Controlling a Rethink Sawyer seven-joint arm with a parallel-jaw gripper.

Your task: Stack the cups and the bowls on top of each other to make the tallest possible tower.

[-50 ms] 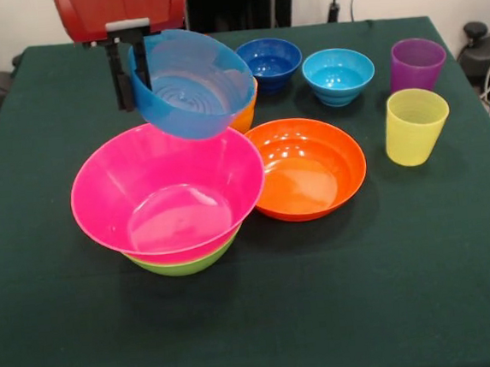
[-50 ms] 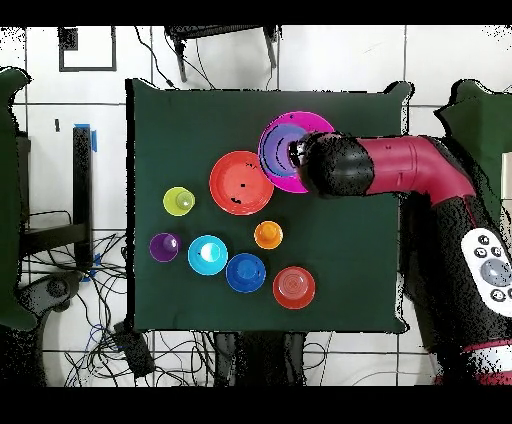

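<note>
I have the jaws point(image 1: 128, 58) clenched on the rim of the blue bowl point(image 1: 192, 83), which hangs tilted in the air above the far edge of the pink bowl point(image 1: 167, 193). Working left to right in the front view: the pink bowl sits nested in the green bowl point(image 1: 183, 262), and together they make the tower's base on the surface point(image 1: 392, 291). Just right of it lies the shallow orange bowl point(image 1: 308, 166), touching or nearly touching the pink rim. Behind the carried bowl an orange piece point(image 1: 245, 110) peeks out; I cannot tell from here which kind. Further right stand the dark blue bowl point(image 1: 269, 61), the cyan bowl point(image 1: 339, 76), then the purple cup point(image 1: 416, 64) and yellow cup point(image 1: 416, 125).

I judge the step in hand is setting the blue bowl into the pink one. Next I need to level it, centre it over the pink bowl, lower until it seats, and only then let go.
</note>
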